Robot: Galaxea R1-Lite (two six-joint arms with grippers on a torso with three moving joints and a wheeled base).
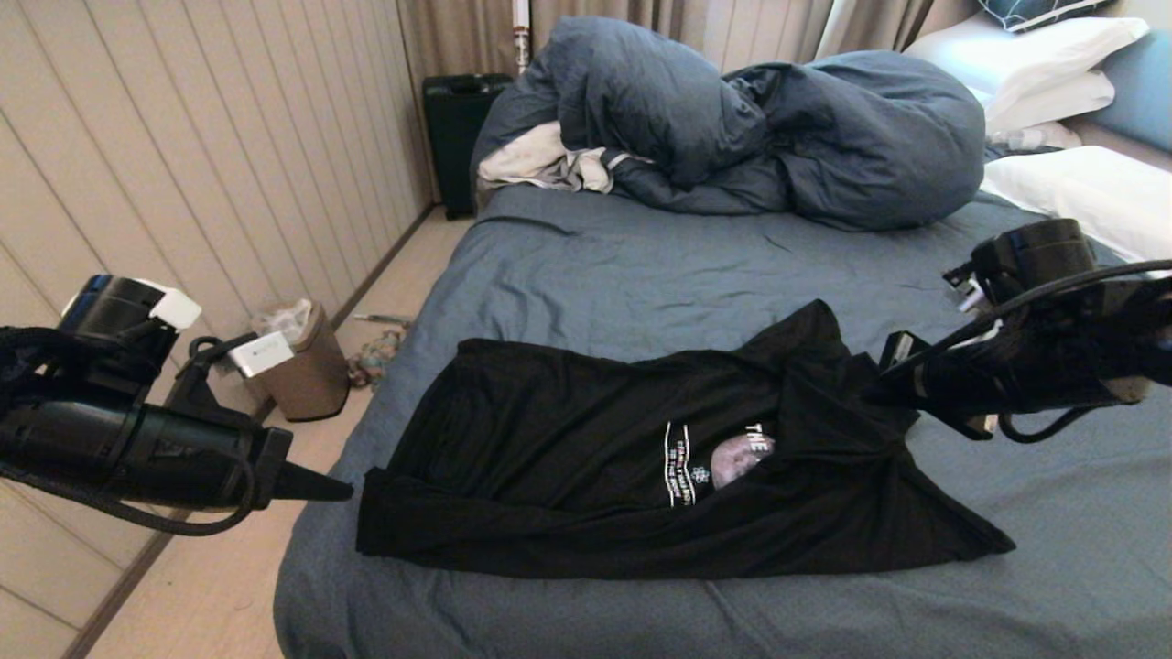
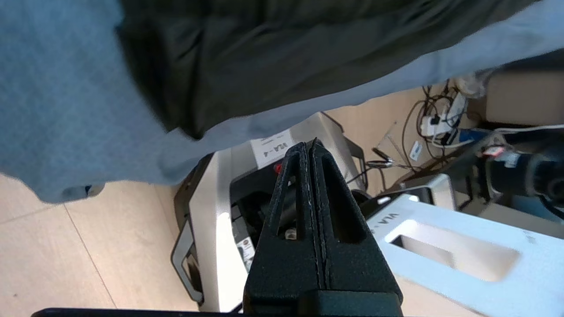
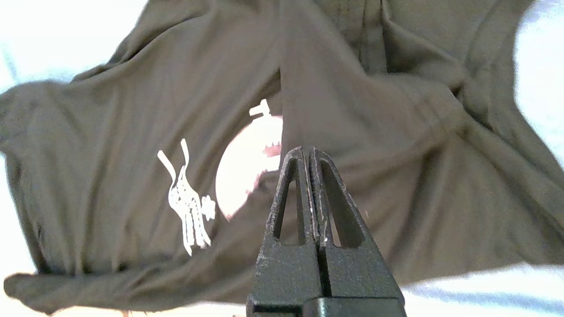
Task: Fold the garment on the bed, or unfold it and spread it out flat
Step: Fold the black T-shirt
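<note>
The black T-shirt (image 1: pixel 586 458) lies on the slate-blue bed (image 1: pixel 641 265), partly folded: its right side is flapped over the chest, so only part of the grey moon print (image 1: pixel 740 458) and white lettering shows. My right gripper (image 1: pixel 870 395) hovers shut and empty above the shirt's folded right part; in the right wrist view the gripper (image 3: pixel 308 152) points at the T-shirt (image 3: pixel 374 145). My left gripper (image 1: pixel 343 491) is shut and empty, just off the shirt's left corner at the bed's edge. The left wrist view shows that gripper (image 2: pixel 309 145) below the T-shirt (image 2: pixel 246 57).
A bulky dark-blue duvet (image 1: pixel 732 128) with a white cloth (image 1: pixel 536 160) is heaped at the far side of the bed. White pillows (image 1: pixel 1080 183) lie at the right. On the floor left of the bed stand a brown bin (image 1: pixel 307 366) and a black case (image 1: pixel 458 128).
</note>
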